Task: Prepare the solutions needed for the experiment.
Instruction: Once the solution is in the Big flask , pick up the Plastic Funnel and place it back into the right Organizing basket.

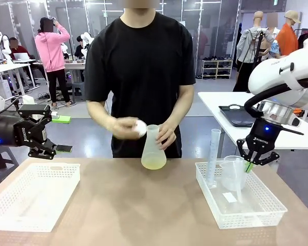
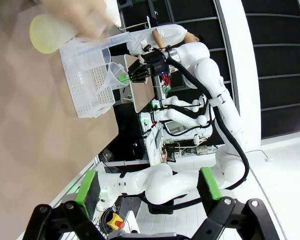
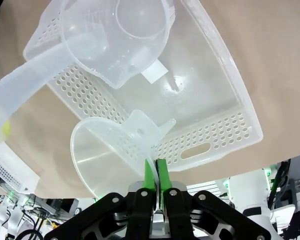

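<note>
The solution [image 1: 154, 163] is a shallow pale yellow-green layer in a frosted conical flask [image 1: 153, 143] standing at the table's far middle. The person steadies the flask's neck with one hand and holds a small white cap [image 1: 140, 128] in the other. In the left wrist view the flask's bottom [image 2: 49, 33] is at the top left. My right gripper [image 1: 251, 165] is shut on the rim of a translucent funnel [image 1: 234, 168] over the right basket [image 1: 256, 215]; its green pads [image 3: 149, 172] pinch the funnel [image 3: 107, 155]. My left gripper [image 1: 61, 134] hangs open and empty above the left basket [image 1: 20, 218].
The right basket [image 3: 225, 130] holds a clear beaker [image 3: 115, 40] and a tall graduated cylinder [image 1: 213, 154], lying across the top left as the cylinder [image 3: 20, 95] in the right wrist view. The left basket holds nothing. Bare brown tabletop [image 1: 138, 210] lies between the baskets.
</note>
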Motion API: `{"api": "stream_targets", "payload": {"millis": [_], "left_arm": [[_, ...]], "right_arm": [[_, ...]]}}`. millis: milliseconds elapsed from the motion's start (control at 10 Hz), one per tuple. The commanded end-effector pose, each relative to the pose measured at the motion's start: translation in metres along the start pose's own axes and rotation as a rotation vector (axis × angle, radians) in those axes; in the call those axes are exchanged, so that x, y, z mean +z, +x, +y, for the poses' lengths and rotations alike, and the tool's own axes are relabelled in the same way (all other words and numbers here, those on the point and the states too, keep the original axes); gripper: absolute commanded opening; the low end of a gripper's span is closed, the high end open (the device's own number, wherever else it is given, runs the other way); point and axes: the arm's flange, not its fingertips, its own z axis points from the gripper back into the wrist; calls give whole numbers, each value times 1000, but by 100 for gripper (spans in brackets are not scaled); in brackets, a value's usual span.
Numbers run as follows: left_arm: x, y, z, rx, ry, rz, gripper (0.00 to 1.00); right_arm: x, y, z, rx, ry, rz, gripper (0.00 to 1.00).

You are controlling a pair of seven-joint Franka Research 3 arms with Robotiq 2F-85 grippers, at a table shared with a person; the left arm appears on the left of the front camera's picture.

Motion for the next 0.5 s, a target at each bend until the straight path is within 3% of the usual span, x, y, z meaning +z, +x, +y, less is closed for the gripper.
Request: {"api": "stream_targets", "payload": {"millis": [0,100,200,300,400], "left_arm": [[-1,1,-2,-6,0,-7,100],[-1,1,-2,-6,0,-7,100],[-1,1,-2,-6,0,-7,100],[-1,1,-2,-6,0,-7,100],[-1,1,-2,-6,0,-7,100]], "right_arm": [[-7,-4,-2,-50,12,-32,12],[-8,-5,-3,-55,20,-38,23],[-10,-4,-5,-64,20,-38,23],[-13,-3,-4,-74,17,-44,43],[-14,-3,-5,-74,11,-56,35]]}}
